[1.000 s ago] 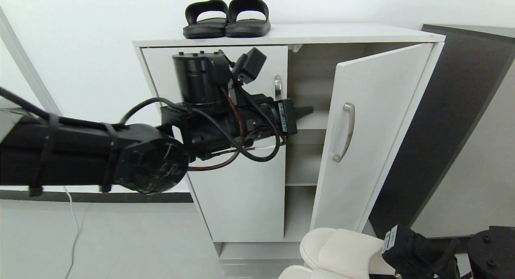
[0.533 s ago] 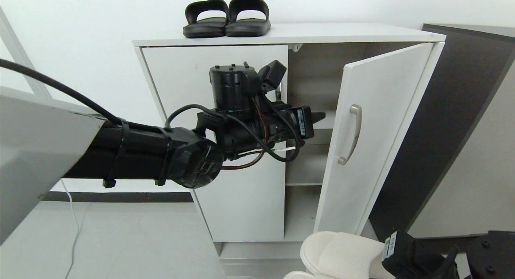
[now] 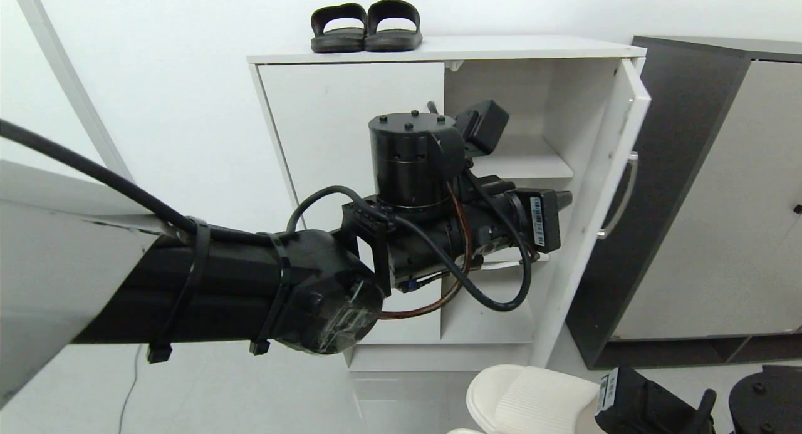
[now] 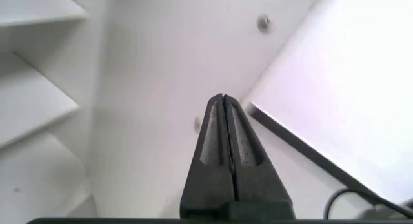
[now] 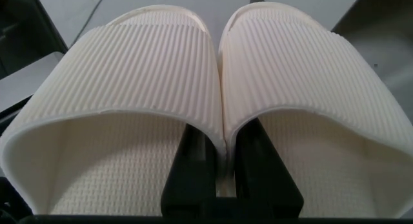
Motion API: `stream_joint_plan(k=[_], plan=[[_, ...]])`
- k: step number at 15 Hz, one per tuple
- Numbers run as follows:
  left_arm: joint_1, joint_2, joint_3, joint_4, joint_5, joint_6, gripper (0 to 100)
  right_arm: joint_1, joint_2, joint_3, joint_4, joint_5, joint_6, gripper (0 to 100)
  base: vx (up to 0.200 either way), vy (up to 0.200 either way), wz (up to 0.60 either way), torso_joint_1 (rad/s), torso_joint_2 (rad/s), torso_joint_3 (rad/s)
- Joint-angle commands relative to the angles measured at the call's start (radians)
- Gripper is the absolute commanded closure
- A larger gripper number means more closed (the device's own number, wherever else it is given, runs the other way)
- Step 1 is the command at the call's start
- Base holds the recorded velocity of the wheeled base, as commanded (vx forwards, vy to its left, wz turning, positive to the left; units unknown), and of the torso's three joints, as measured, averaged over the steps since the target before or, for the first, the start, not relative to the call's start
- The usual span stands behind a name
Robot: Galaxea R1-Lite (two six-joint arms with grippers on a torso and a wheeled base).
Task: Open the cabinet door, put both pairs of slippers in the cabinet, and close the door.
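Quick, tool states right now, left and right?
Left tool: closed, holding nothing.
Right tool: closed on the pair of white slippers.

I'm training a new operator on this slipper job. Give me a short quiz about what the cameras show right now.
1. True or false: the right door stands open.
2. Where are the black slippers? A) on the cabinet top B) on a shelf inside C) on the floor
3. What is the right gripper shut on?
Key: 1 true; 2 A; 3 the white slippers, both pinched together by their inner edges.
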Motion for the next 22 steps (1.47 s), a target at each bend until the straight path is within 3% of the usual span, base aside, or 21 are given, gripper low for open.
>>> stream_joint_plan(k=[1, 4, 8, 11, 13, 15, 17, 18, 20, 22], plan=[[-0.006, -0.011, 0.003, -0.003, 0.001, -0.001, 100, 0.002, -0.003, 0.000, -0.002, -0.002, 0.000, 100, 0.000, 0.000, 0.00, 0.000, 0.00, 0.000], [0.036, -0.059, 0.037, -0.003, 0.014, -0.001, 100, 0.002, -0.004, 0.000, -0.005, 0.000, 0.000, 100, 0.000, 0.000, 0.00, 0.000, 0.00, 0.000], [0.166, -0.255, 0.226, -0.001, 0.014, 0.002, 100, 0.002, -0.006, 0.000, -0.005, 0.000, 0.002, 100, 0.000, 0.000, 0.00, 0.000, 0.00, 0.000], [0.349, -0.583, 0.516, 0.009, 0.014, 0.007, 100, -0.055, 0.003, -0.015, -0.008, 0.000, 0.006, 100, 0.000, 0.000, 0.00, 0.000, 0.00, 0.000], [0.499, -0.732, 0.629, 0.020, 0.014, 0.005, 100, -0.118, 0.030, -0.034, -0.009, -0.002, 0.014, 100, 0.000, 0.000, 0.00, 0.000, 0.00, 0.000], [0.599, -0.887, 0.729, 0.094, 0.015, 0.012, 100, -0.165, 0.059, -0.072, -0.012, -0.011, 0.020, 100, 0.000, 0.000, 0.00, 0.000, 0.00, 0.000], [0.660, -1.051, 0.800, 0.226, 0.030, 0.068, 100, -0.193, 0.094, -0.126, -0.012, -0.063, 0.074, 100, 0.000, 0.000, 0.00, 0.000, 0.00, 0.000], [0.682, -1.137, 0.832, 0.310, 0.066, 0.105, 100, -0.194, 0.126, -0.159, -0.012, -0.128, 0.112, 100, 0.000, 0.000, 0.00, 0.000, 0.00, 0.000], [0.689, -1.337, 0.896, 0.493, 0.187, 0.147, 100, -0.197, 0.223, -0.253, -0.015, -0.266, 0.222, 100, 0.000, 0.000, 0.00, 0.000, 0.00, 0.000], [0.691, -1.433, 0.951, 0.557, 0.285, 0.185, 100, -0.217, 0.290, -0.294, -0.031, -0.322, 0.256, 100, 0.000, 0.000, 0.00, 0.000, 0.00, 0.000]])
